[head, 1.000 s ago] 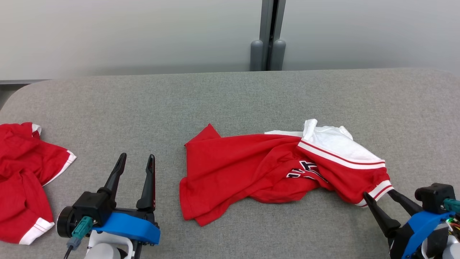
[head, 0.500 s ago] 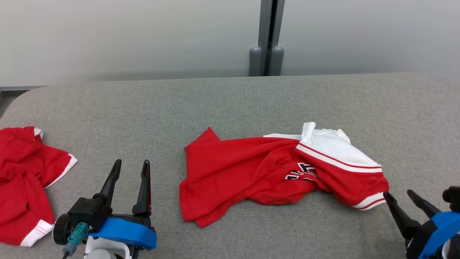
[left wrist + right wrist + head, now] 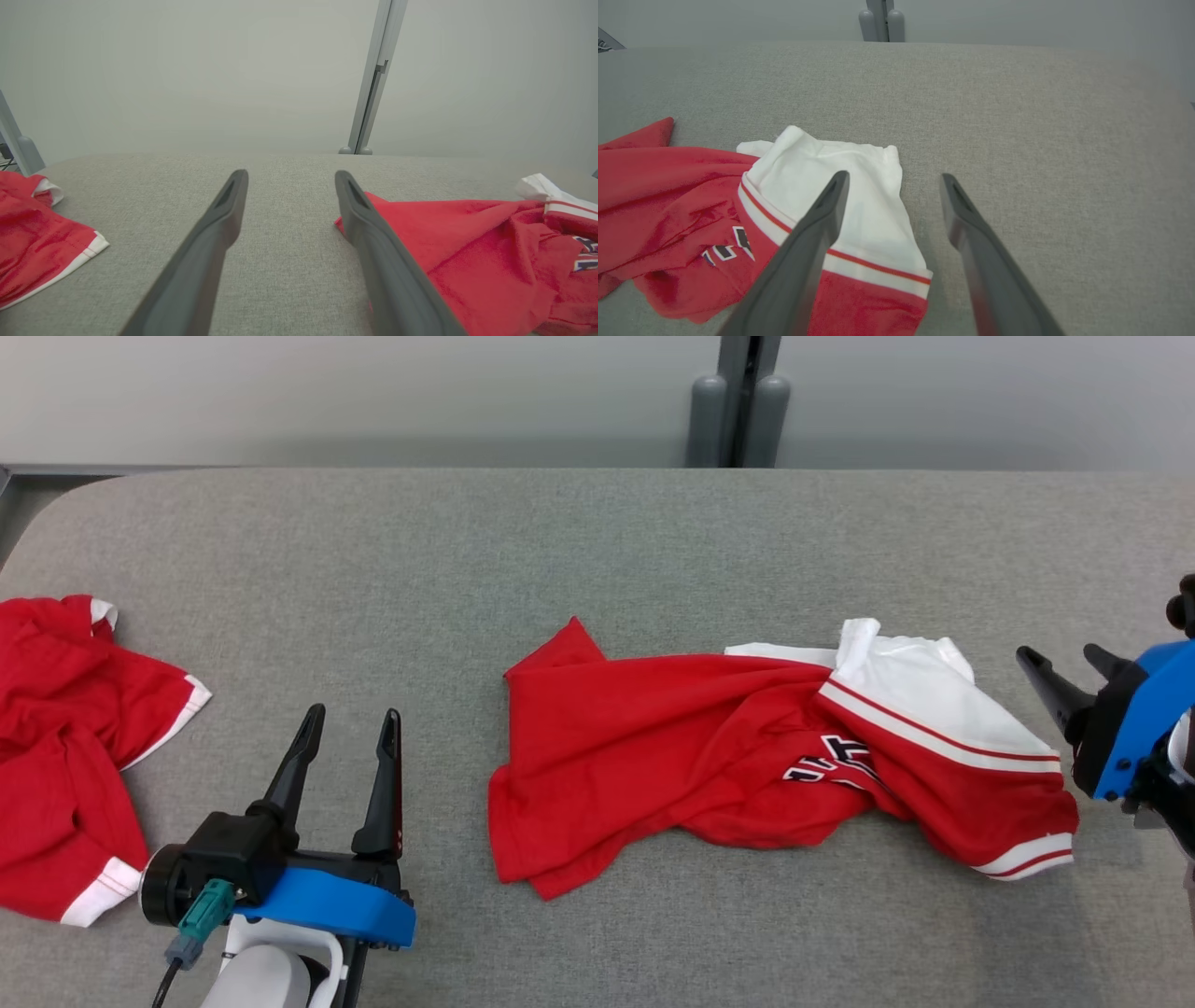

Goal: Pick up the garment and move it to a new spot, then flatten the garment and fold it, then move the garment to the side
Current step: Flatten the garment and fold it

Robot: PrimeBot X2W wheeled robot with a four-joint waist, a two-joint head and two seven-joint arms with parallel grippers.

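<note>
Shirt (image 3: 65, 747), red, spare, far left of table (image 3: 597, 541), untouched; left gripper (image 3: 355, 712) near it, jaws spread, empty. Garment (image 3: 747, 756), centre-right, crumpled, lying loose. Right gripper (image 3: 1058, 653), lately at the sleeve hem (image 3: 1022, 859), now released and drawn clear: placement looks done, flattening next.

On the left gripper (image 3: 355, 712): two long tapered fingers (image 3: 217, 228), matte dark grey, each with a narrow slot near the tip. Behind them a blocky black housing (image 3: 238, 859) with a round black cap (image 3: 154, 898) on its outer side. Below the housing a bright blue bracket (image 3: 327, 915). A teal connector (image 3: 207, 915) plugs in there, with a thin dark cable (image 3: 174, 985) trailing off. White rounded forearm (image 3: 266, 980) behind the bracket. The right gripper (image 3: 1057, 653) has the same dark fingers, a black body and a blue right bracket (image 3: 1144, 709).
</note>
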